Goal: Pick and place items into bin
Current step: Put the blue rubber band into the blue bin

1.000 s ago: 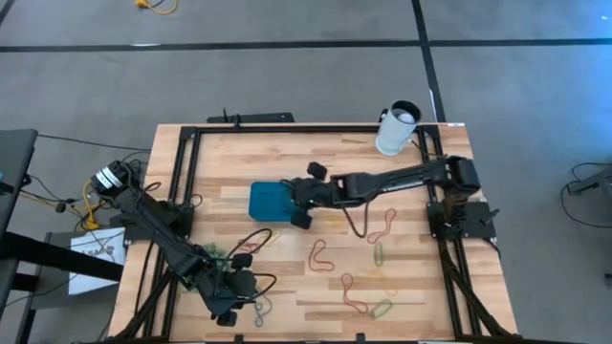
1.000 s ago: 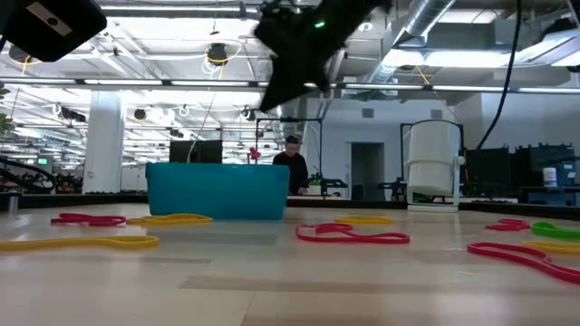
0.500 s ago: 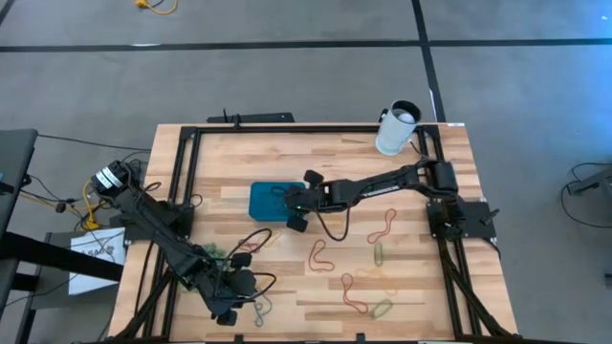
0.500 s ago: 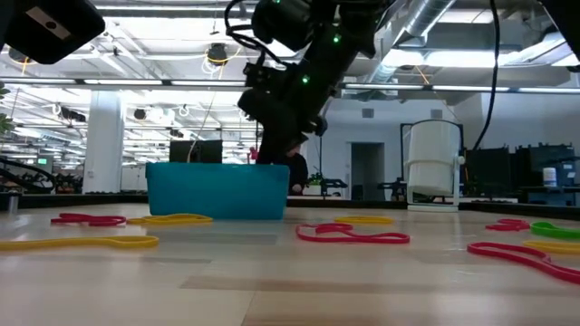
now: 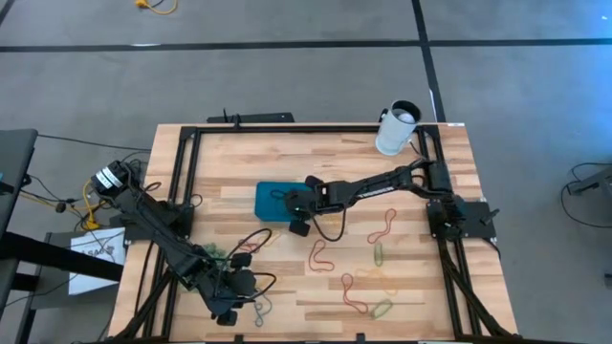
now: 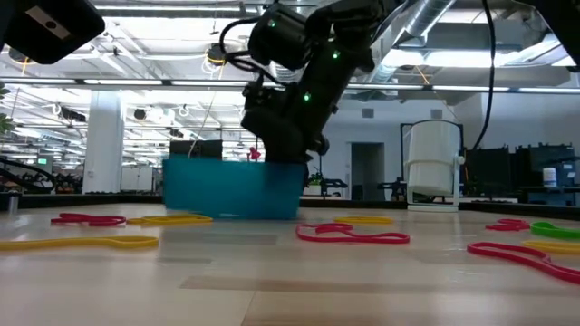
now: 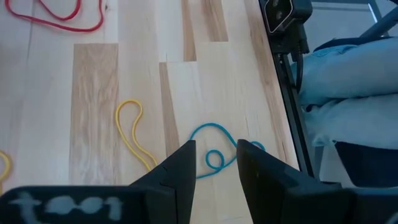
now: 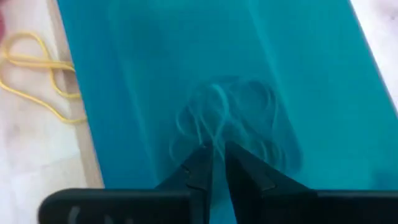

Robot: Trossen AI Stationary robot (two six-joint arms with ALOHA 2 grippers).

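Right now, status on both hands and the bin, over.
Right hand down in the teal bin, fingers nearly shut. Left hand waits at the near table edge. Loops lie scattered on the table. Nothing blocking.

The right arm's gripper (image 5: 295, 202) has dropped lower into the shallow teal-blue plastic tray (image 5: 270, 196), which has slid slightly rightward across the bench.

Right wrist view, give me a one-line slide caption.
Right end effector low over the teal bin, fingers nearly together; a yellow loop lies on the table beside it.
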